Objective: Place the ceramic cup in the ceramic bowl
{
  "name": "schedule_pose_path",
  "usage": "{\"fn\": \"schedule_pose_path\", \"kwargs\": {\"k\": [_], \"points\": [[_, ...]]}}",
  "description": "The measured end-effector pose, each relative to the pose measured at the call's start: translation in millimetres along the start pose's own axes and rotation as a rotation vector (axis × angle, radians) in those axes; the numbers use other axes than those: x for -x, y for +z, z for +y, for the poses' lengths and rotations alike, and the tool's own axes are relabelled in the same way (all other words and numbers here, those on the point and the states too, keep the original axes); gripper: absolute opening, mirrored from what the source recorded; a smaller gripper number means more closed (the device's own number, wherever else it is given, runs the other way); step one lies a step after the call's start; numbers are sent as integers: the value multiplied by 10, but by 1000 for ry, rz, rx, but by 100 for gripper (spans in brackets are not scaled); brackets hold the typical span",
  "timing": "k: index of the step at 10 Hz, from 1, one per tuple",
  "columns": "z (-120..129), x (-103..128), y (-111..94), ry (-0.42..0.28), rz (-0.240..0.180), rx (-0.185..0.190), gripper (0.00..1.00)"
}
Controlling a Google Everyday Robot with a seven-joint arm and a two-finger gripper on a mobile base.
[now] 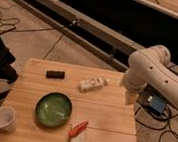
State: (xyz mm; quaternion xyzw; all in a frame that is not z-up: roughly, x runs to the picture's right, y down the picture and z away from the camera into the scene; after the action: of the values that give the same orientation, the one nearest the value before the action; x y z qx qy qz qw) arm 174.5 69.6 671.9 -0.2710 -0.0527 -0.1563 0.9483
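The pincer (130, 98) hangs spread apart at the tabletop's (109, 127) right edge. The ceramic cup (4, 118) sits front-left, near the ceramic bowl (53, 109). It should descend from above, straddling the cup's rim.

Wooden table (110, 123) on tan floor (26, 43) — black cables (59, 39) trailing; long rail (94, 30) behind.

Open gripper (130, 98) beneath bent white arm (156, 71)

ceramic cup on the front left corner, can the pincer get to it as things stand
Probably yes: the pincer hangs open at the right edge of the table, far from the ceramic cup, but only the low ceramic bowl lies between.
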Motion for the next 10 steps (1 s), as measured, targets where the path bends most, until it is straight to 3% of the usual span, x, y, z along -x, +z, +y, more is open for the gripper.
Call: {"fn": "schedule_pose_path", "kwargs": {"k": [2,5,7,10], "points": [[-13,545,15,-182,-39,22,65],[119,1600,35,-486,-99,56,65],[240,2175,-15,-641,-132,41,65],[245,2208,-17,-652,-131,38,65]]}}
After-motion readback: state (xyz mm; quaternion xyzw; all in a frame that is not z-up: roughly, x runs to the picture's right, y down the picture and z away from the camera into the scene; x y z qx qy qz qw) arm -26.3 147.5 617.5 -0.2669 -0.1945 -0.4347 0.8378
